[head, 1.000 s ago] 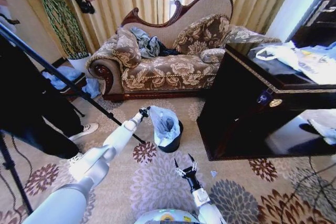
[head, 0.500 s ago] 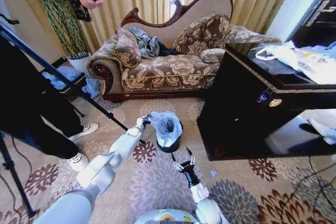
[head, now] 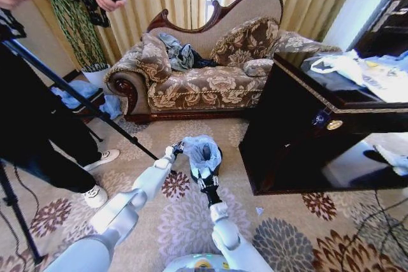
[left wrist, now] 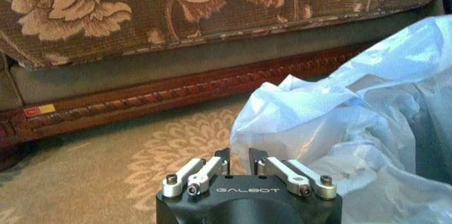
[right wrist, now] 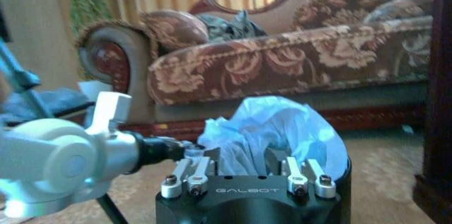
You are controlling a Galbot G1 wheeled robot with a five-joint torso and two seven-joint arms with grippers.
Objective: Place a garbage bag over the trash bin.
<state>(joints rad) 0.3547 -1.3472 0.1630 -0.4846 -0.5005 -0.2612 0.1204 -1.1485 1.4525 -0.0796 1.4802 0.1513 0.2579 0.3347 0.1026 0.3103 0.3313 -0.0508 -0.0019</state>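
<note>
Patterned carpet point(head: 299, 234) carries everything you're working with: the brocade sofa point(head: 204, 68) stands along the far side, a dark cabinet point(head: 306, 138) on your right, and a tripod point(head: 64, 87) with a person beside it on your left.

Between sofa and robot sits the trash bin point(head: 212, 171), small, black and upright on the floor. The garbage bag point(head: 201, 148) is bunched in and over its mouth, pale plastic rising above the rim and not spread evenly around it.

Your left gripper point(head: 176, 149) is at the bag's left edge, jaws drawn narrow but not pinching any film. Your right gripper point(head: 206, 181) is at the bin's near side, jaws partly open with the bag's near edge between them, nothing clearly held.

Watch the risks: the film is thin, so a hard sideways pull could tear it or slip it free, and the light bin could tip or slide if either arm drags against its rim.
</note>
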